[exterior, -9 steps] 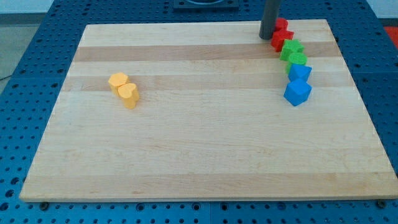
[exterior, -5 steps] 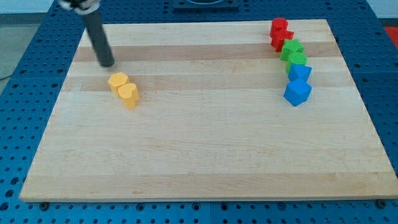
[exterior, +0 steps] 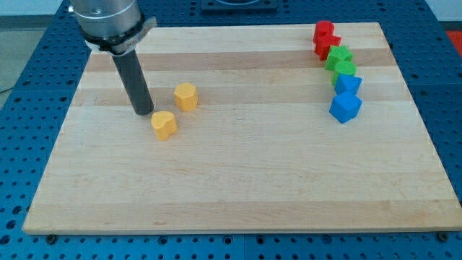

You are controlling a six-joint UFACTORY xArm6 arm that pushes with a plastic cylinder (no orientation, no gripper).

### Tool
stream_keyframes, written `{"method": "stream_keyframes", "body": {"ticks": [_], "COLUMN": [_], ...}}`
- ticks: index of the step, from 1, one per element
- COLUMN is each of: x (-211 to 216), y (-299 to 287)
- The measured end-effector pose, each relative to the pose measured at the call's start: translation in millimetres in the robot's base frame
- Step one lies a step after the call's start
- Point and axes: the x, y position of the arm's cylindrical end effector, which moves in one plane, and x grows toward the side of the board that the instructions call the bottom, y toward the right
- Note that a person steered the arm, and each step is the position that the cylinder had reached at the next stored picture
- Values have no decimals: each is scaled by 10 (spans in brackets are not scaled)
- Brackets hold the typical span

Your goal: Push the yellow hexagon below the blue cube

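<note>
The yellow hexagon [exterior: 185, 96] lies on the wooden board [exterior: 253, 173] left of centre. A second yellow block [exterior: 164, 125], rounded like a heart, lies just below and left of it. The blue cube [exterior: 345, 107] sits at the view's right, at the bottom of a column of blocks. My dark rod comes down from the upper left, and my tip [exterior: 144, 113] rests on the board left of both yellow blocks, close to the heart-shaped one, with a small gap.
Above the blue cube stand another blue block [exterior: 348, 84], two green blocks [exterior: 344, 69] [exterior: 338, 56] and two red blocks [exterior: 326, 47] [exterior: 324, 31], running up to the board's top right edge.
My tip swept from the top right to the upper left, then down and right. Both yellow blocks were pushed rightward; the hexagon went farther and the two came apart.
</note>
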Motion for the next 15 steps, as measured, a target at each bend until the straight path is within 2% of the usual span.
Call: {"method": "stream_keyframes", "body": {"ticks": [1,2,3,4,5,6,7,8,9,10,11,12,13,14,15], "x": [-351,-344,-108,-85,-210,-248,4,371,444,430,193,23,228,483,495], "y": [199,964,1837,1965,1533,866,706,1235,1526,998,783,1110,2106,2568,2340]}}
